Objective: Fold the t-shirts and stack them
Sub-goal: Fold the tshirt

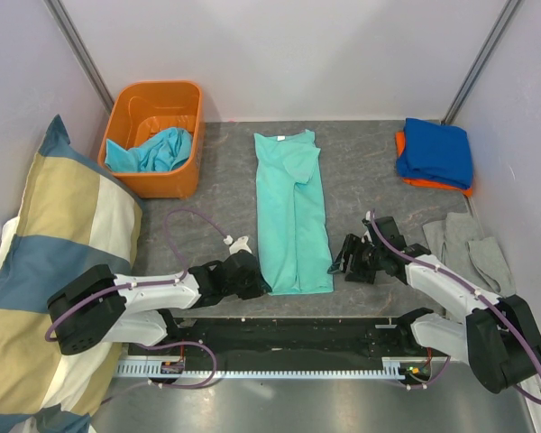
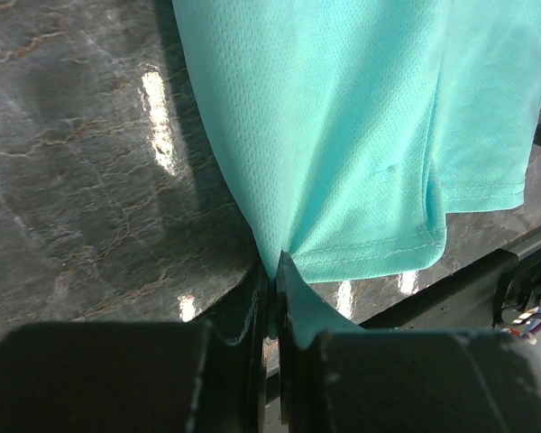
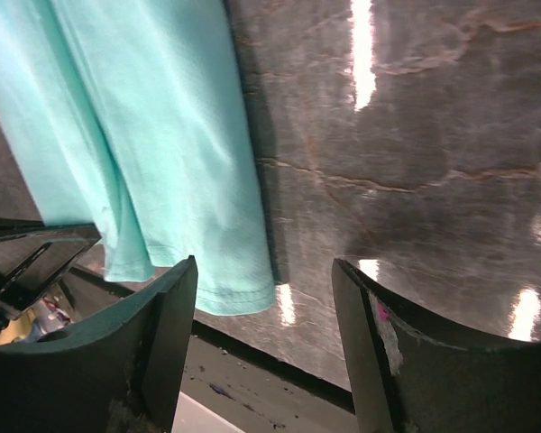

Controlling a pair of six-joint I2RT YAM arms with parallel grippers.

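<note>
A mint-teal t-shirt (image 1: 292, 209) lies folded into a long strip down the middle of the table, hem toward me. My left gripper (image 1: 260, 285) is shut on its near left hem corner (image 2: 272, 262); in the left wrist view the cloth is pinched between the two black fingers. My right gripper (image 1: 340, 262) stands open just right of the near right hem corner (image 3: 239, 293), with the corner showing between its fingers. A turquoise t-shirt (image 1: 153, 152) lies crumpled in the orange bin (image 1: 191, 171). A folded royal blue t-shirt (image 1: 435, 151) rests on an orange one (image 1: 444, 186) at the back right.
A big blue-and-cream striped pillow (image 1: 59, 262) fills the left side. A grey cloth (image 1: 469, 245) lies at the right, beside my right arm. The table's near edge (image 3: 279, 356) runs just under both grippers. White walls close off the back and sides.
</note>
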